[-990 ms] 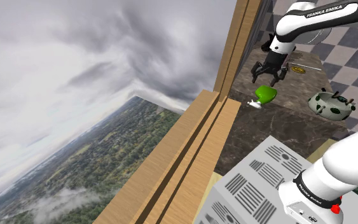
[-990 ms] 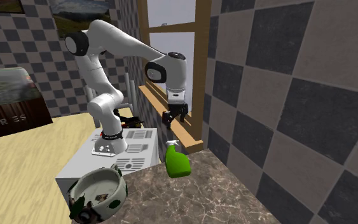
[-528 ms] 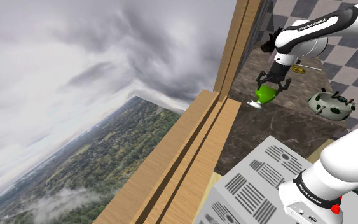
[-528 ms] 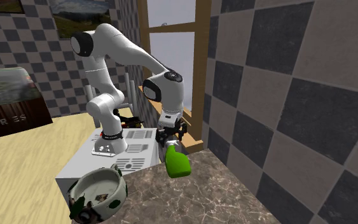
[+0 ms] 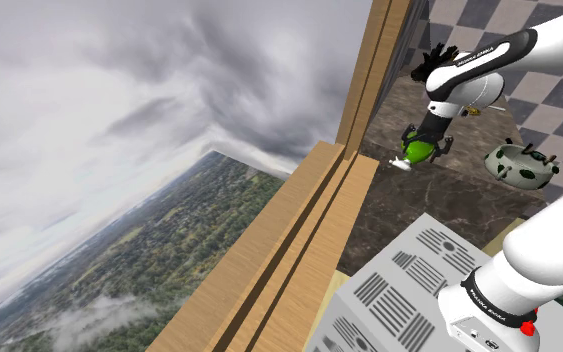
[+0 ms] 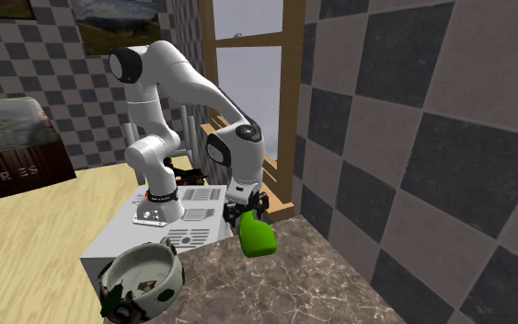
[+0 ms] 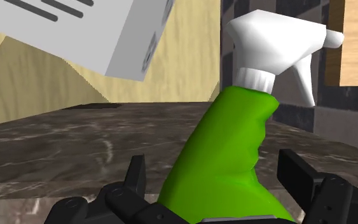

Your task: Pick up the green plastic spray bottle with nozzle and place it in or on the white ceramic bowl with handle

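Grey cloud and hazy green land across the shoulder view's left, boxed by a slanting wooden window frame [image 5: 299,230]. Next in size, dark marbled counter [image 6: 321,285], cut off by the second exterior view's bottom edge. Then the white arm [image 6: 178,78], bent low from the ribbed grey stand [image 6: 174,216]. Down at that view's lower left, pale bowl [image 6: 142,274] with dark blotches, well apart from the action, handle hard to pick out.

Now the main event: on the counter near the window wall, green spray bottle [image 6: 260,239]. White spray head [image 7: 269,44] hidden behind the gripper [image 6: 246,208] in the second exterior view, base cut off at the wrist view's edge.

Black fingers [image 7: 137,179] spread wide, one each side of the green body, with a sliver of gap between pad and plastic. Straddling, not pinching!

Long axis slanting from the gripper down toward the second exterior view's lower right. Spray head at the end away from the fingers, nozzle tip aimed at the wood frame.
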